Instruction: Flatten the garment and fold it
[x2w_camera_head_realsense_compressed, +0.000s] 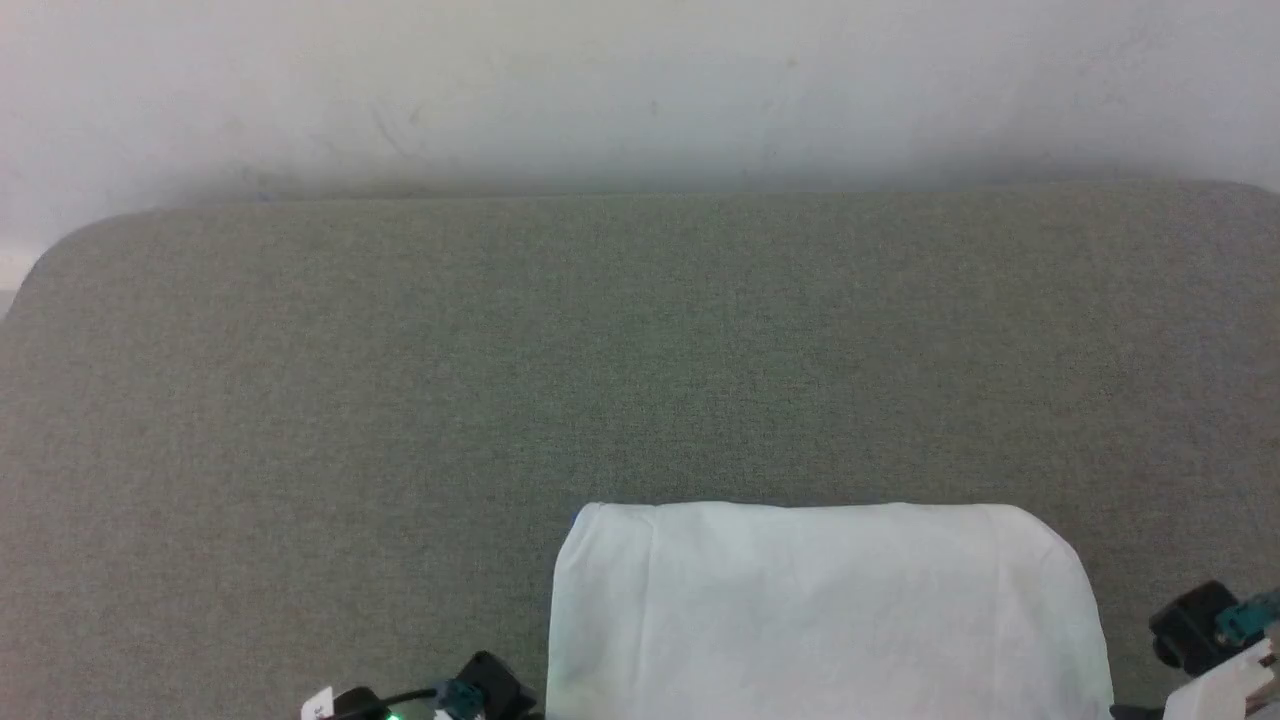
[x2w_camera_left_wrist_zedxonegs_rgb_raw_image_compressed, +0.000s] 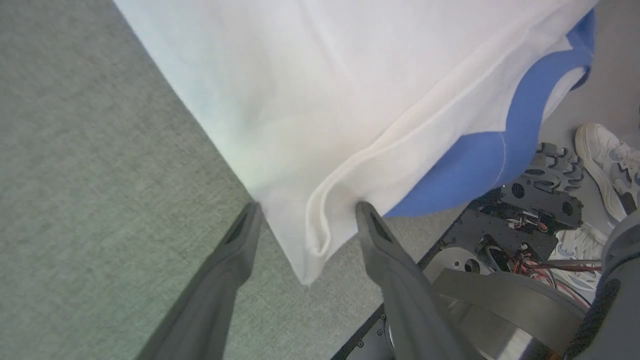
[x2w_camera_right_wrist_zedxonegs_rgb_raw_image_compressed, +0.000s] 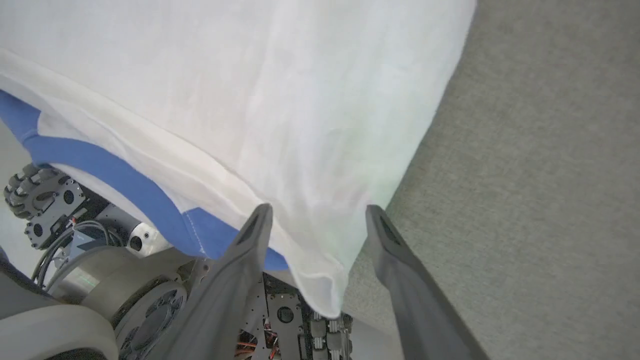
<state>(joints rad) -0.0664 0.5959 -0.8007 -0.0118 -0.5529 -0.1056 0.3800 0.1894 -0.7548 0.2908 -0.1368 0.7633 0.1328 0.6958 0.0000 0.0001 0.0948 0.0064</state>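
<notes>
The grey surface (x2w_camera_head_realsense_compressed: 400, 400) stretches wide and bare towards the wall. The garment (x2w_camera_head_realsense_compressed: 820, 610) lies at its near edge, right of its middle, as a smooth white rectangle with rounded far corners. The garment's near hem overhangs the surface's near edge, and a blue sleeve (x2w_camera_left_wrist_zedxonegs_rgb_raw_image_compressed: 480, 165) shows from beneath the white layer there, above the robot's base. At the surface's near edge the left hand (x2w_camera_left_wrist_zedxonegs_rgb_raw_image_compressed: 308, 207) stands wide, its fingers either side of one near corner of the cloth and not pinching it. The right hand (x2w_camera_right_wrist_zedxonegs_rgb_raw_image_compressed: 318, 210) stands just as wide around the other near corner, which droops between its fingers. Going by this, the step in hand is the letting-go at the end of a fold: the body is flat and doubled, and neither hand holds anything. The next move probably calls for drawing both hands straight back off the corners without snagging the thin hem. After that comes dealing with the overhang, either by shifting the bundle farther onto the surface or by tucking the sleeve under, since the hanging cloth could pull the fold open.
</notes>
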